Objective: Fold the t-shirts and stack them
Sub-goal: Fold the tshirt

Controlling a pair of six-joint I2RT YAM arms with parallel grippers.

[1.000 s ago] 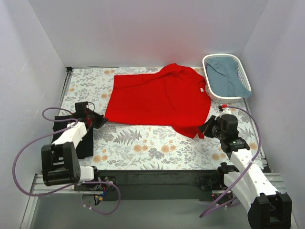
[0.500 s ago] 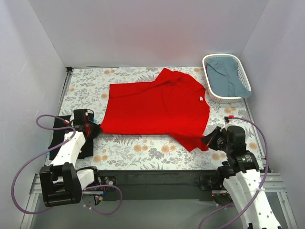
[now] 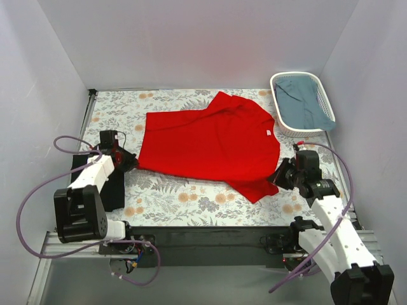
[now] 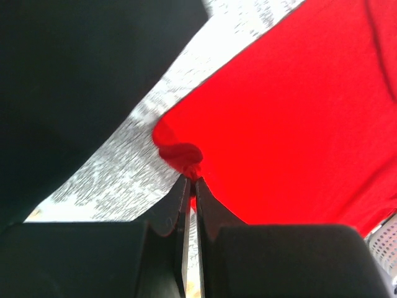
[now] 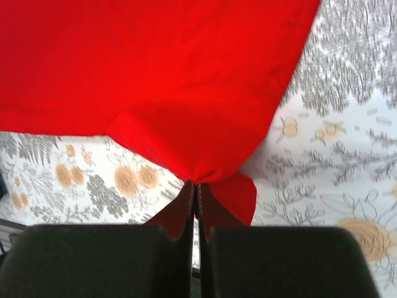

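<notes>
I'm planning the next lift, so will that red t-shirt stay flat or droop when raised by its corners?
Probably droops: the red t-shirt puckers where the left gripper pinches its corner, so it looks soft. Likely light: the right gripper holds it by only a small edge fold. Expect sagging between the grips.

Nothing readable anywhere in these, honestly. Closest thing is the little white neck label [image 3: 269,132] on the red t-shirt [image 3: 210,143], seen from the top camera, but it's just a tiny white speck there, way too small to make out any print, brand or size.
</notes>
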